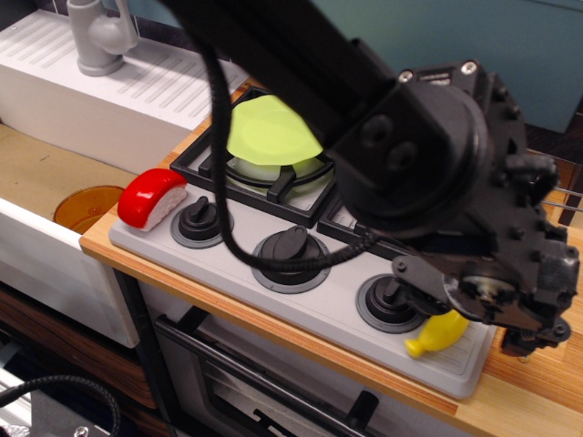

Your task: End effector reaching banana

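A toy kitchen fills the view, seen from above and to one side. A wooden counter (537,382) runs across the lower right, and a grey stove panel (301,305) sits on it with black burner grates (264,177) behind.

The largest thing in view is the end effector (510,319), a bulky black robot head with a rounded housing and visible screws. It hangs over the right end of the stove and blocks most of that side. A thick black cable (228,182) loops down from the arm and across the middle of the stove. The fingers are hidden under the housing, so I cannot tell whether the gripper is open or closed.

To the upper left lies a white sink unit with a ribbed drainboard (118,82) and a grey tap (96,32).

A lime green plate (269,132) rests on the rear left burner.

Three black knobs line the front of the stove: left knob (201,221), middle knob (291,252) and right knob (390,299).

A red and white toy sushi piece (150,197) sits at the left end of the stove panel, just beside the left knob.

The banana (434,333), small, glossy and yellow, lies at the front right of the stove panel, just right of the right knob. Its upper part is covered by the end effector directly above it; only the lower end and tip show.
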`<state>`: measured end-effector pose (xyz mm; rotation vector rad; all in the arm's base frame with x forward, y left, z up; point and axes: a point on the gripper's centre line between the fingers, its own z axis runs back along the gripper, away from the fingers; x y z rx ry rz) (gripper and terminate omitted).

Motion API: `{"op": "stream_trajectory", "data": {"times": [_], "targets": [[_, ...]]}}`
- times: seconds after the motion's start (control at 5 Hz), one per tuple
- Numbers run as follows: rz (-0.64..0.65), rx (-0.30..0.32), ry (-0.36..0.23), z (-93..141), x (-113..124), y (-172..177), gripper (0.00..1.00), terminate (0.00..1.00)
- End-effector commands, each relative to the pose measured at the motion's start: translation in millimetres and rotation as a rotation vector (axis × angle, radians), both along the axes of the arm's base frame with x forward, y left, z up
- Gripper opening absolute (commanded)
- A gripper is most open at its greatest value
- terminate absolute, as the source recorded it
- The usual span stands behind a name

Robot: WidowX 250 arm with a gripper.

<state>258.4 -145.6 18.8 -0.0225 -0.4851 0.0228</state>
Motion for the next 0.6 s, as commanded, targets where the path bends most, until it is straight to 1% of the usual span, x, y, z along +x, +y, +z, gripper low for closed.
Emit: {"op": "stream_trajectory", "data": {"times": [0.0, 0.2, 0.4], "targets": [[0.033, -0.005, 0.001, -2.7, 6.2, 0.0, 1.0, 0.0], [0.033, -0.005, 0.001, -2.7, 6.2, 0.0, 1.0, 0.0], [0.033, -0.005, 0.001, -2.7, 6.2, 0.0, 1.0, 1.0]]}}
